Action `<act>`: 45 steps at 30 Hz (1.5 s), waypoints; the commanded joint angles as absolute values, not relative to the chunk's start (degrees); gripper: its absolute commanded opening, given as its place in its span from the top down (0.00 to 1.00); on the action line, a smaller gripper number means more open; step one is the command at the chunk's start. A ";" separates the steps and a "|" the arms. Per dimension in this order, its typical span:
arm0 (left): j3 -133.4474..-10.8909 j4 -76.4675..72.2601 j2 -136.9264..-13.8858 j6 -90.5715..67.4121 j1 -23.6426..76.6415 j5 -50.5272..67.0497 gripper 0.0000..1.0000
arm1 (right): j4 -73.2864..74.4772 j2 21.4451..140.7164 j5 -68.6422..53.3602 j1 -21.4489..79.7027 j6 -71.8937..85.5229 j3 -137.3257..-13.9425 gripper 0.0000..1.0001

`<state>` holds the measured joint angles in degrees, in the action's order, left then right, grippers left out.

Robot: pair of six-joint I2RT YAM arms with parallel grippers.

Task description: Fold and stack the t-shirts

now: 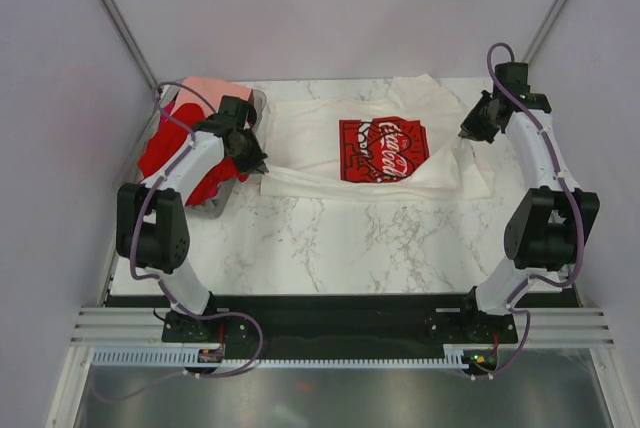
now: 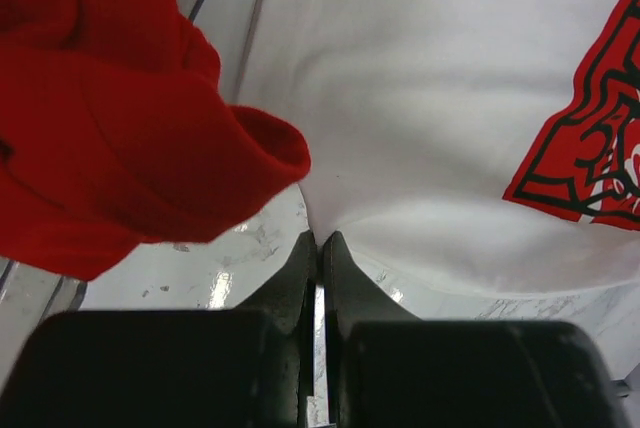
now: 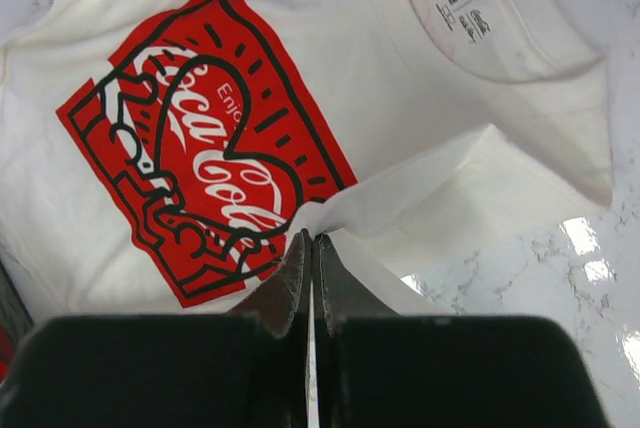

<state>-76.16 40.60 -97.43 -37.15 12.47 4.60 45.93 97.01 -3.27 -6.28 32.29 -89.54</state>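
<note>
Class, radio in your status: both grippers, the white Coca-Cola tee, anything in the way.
Left gripper shut on white tee edge. Right gripper shut on same tee. Red tee bunched close beside left gripper.

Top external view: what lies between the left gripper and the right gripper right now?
In the top view, only the cream-white t-shirt, red print up, spans that stretch; the left gripper and right gripper each pinch an edge of it.

The left arm (image 1: 190,170) and the right arm (image 1: 540,148) each have white tube parts with big black round joints between them. A thin purple cable (image 1: 140,218) runs along each arm. The left hand (image 1: 257,161) and the right hand (image 1: 468,133) are black, each with two flat black fingers (image 3: 285,283). Each arm has a small black base (image 1: 190,328).
</note>
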 commanded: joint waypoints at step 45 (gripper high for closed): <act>-63.81 28.65 -101.51 -38.05 9.31 11.87 0.40 | 29.44 104.84 0.17 -14.85 32.61 -70.84 0.29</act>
<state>-64.90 30.15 -98.67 -36.42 10.02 12.47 34.04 103.55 1.89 -14.63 31.70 -70.08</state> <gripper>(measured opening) 0.604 0.715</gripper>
